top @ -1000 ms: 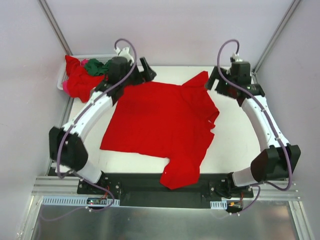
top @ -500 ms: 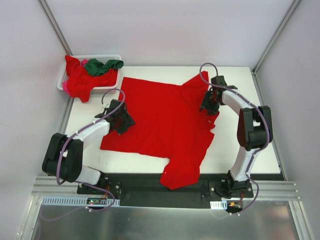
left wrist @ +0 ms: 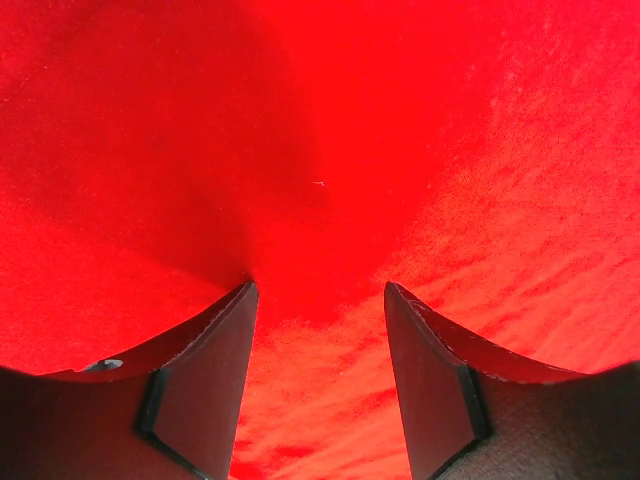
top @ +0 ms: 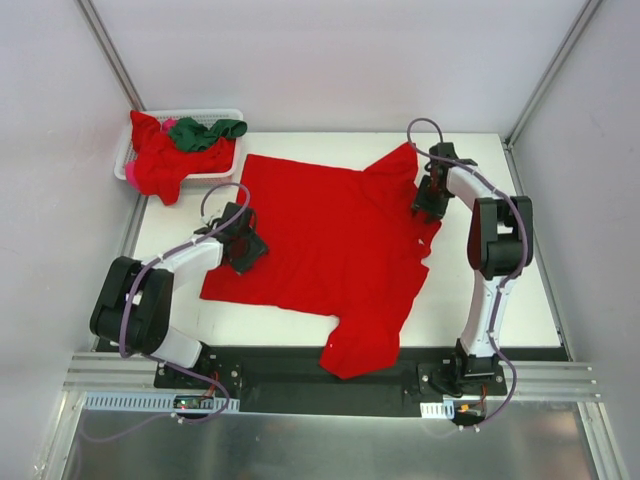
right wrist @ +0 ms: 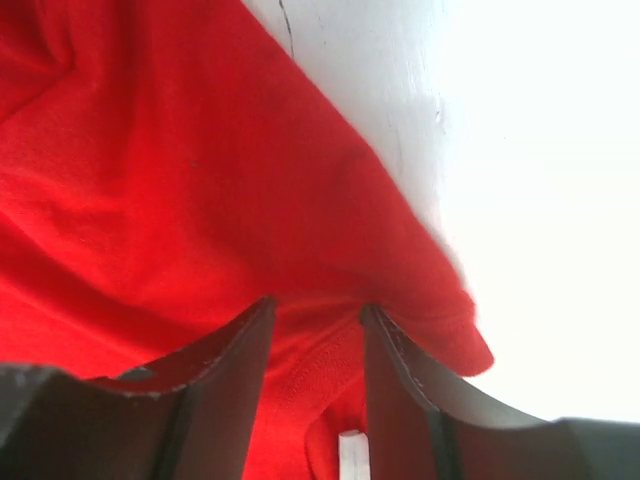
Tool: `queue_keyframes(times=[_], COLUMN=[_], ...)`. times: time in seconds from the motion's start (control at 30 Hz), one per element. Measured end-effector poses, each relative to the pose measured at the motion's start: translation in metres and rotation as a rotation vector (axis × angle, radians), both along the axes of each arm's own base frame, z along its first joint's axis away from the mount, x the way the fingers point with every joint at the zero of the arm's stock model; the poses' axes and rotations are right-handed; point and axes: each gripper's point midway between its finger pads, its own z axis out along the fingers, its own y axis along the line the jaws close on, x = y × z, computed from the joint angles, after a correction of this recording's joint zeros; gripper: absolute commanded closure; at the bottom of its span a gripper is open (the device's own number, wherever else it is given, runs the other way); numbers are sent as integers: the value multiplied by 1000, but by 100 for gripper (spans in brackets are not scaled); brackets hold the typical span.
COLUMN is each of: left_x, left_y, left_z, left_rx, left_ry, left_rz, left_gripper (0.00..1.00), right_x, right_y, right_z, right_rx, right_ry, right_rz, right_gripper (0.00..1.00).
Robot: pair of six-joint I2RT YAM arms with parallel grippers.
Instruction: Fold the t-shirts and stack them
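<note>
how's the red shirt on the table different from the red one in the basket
The table shirt lies spread out, mostly flat, on the table; the basket shirt is bunched in a heap. The table shirt shows its sleeves and outline; the basket shirt's shape is lost, and it spills over the rim of the white basket. Both are plain bright red cloth.

red t-shirt (left wrist: 330,150) – cropped all sides, L wrist | basket (top: 200,113) part-hidden – piled tees (top: 160,165)
</note>
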Motion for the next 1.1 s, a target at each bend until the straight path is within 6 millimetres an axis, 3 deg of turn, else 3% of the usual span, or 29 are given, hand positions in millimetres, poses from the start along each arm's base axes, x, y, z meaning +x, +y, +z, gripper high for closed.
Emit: queue_keyframes(times=[0.2,0.43,0.57,0.67,0.77,0.83,0.9,0.97,1.1], left_x=[3,9,11,9,7,9,16,27,63], left_y=[-1,-9,-13,-12,-10,-11,-14,-19,-36], left_z=[-1,-1,0,0,2,6,15,26,52], left_rx=[0,-3,-2,6,26,43,57,65,77], left_ry=[24,36,44,55,65,60,39,12,-76], left_rz=[14,3,-8,-14,-37,-65,-109,-145,-231], left_gripper=[45,45,45,45,44,44,42,41,43], right_x=[10,44,68,75,81,88,102,117,171], right_y=[-16,-48,-57,-59,-53,-43,-29,-15,12], right_z=[0,2,4,13,32,52,83,116,173], right_rx=[-44,-72,-90,-95,-64,-9,77,148,268], right_ry=[14,4,-19,-33,-74,-131,-258,-382,-596], right_rz=[12,-13,-10,0,10,3,-12,-27,-65], right_gripper=[57,55,53,52,42,21,9,9,13])
